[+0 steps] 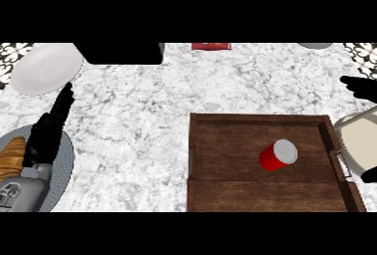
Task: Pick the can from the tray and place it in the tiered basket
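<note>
At the desk's left edge, the left hand (50,130) lies with its fingers straight and together, pointing toward the far edge over a grey plate (65,149) that carries a loaf (10,158). It holds nothing. Beyond it, at the far left corner, sits a white plate (44,68), and a black box (120,53) stands at the far edge beside it.

Right of the middle, against the near edge, is the wooden tray (221,191). The red can (279,155) stands upright in the tray, silver lid showing, untouched by either hand.

At the right edge, a pale round thing with a wire rim (358,139) is probably the basket. Black fingers of the right hand (361,87) show above it, apart and empty.

The pick has not begun. Next, the right hand, being nearer, should probably come over the tray and close around the can's body.
</note>
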Robot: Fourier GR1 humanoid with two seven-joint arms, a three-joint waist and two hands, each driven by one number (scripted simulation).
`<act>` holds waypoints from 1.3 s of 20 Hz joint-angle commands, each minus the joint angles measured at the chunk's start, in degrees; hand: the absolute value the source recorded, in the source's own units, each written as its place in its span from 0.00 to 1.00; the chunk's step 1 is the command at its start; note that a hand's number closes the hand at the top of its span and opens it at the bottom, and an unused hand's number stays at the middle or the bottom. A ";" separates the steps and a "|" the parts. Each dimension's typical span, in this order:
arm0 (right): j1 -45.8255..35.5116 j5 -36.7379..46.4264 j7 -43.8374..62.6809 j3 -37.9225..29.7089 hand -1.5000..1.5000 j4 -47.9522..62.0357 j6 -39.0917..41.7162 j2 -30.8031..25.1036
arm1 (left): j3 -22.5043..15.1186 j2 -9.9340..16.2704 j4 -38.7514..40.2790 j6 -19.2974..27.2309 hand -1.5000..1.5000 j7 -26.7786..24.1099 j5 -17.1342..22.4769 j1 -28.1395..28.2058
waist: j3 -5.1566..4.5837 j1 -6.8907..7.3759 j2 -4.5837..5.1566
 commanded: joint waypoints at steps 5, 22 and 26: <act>-11.17 1.47 18.38 5.54 0.00 -0.27 1.82 4.50 | 0.68 -2.34 2.10 -0.20 0.50 -0.46 -3.08 -2.17 | -0.02 0.20 0.09; -5.97 13.07 24.98 9.95 0.00 -2.31 7.86 14.34 | 6.55 -2.35 -0.17 -5.84 0.50 0.32 -3.68 0.40 | 0.03 -0.38 -0.07; -4.81 15.07 25.91 9.36 0.00 -4.66 10.16 14.73 | 6.24 -4.34 -1.62 -5.38 0.50 -1.29 -5.32 3.36 | 0.02 -0.29 -0.06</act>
